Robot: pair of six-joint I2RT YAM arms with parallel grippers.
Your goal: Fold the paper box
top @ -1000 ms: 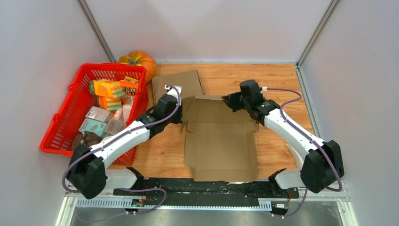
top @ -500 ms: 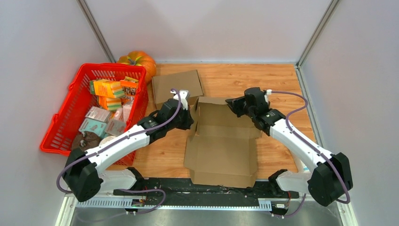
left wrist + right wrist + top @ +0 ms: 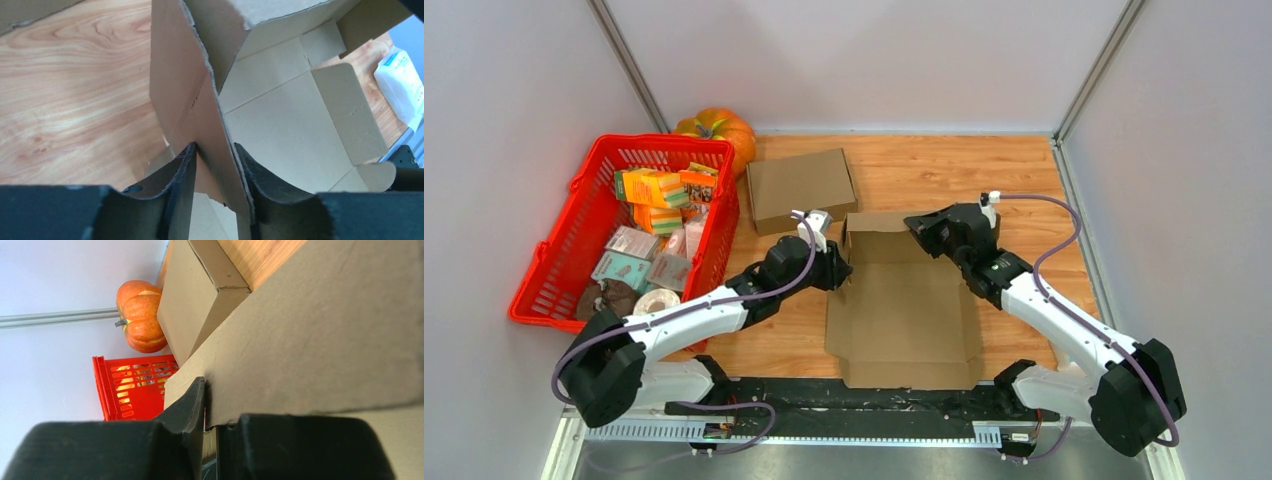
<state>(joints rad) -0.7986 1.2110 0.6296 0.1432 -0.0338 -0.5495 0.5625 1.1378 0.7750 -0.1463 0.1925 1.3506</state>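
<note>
The paper box [image 3: 904, 310] is a brown cardboard blank lying open near the table's front, its back panel raised. My left gripper [image 3: 836, 262] is at the box's back left corner. In the left wrist view its fingers [image 3: 215, 147] stand apart on either side of an upright flap [image 3: 180, 85], with a gap showing beside the card. My right gripper [image 3: 919, 226] is at the back panel's top edge. In the right wrist view it [image 3: 220, 402] sits narrowly closed over the edge of that panel [image 3: 325, 340].
A closed cardboard box [image 3: 799, 185] lies behind the blank. A red basket [image 3: 664, 143] of packets stands at the left, with an orange pumpkin [image 3: 719, 128] behind it. Grey walls enclose the table on three sides.
Both grippers have moved toward the near edge and slightly right. The left jaws, shut on the flap before, now stand apart around it.
</note>
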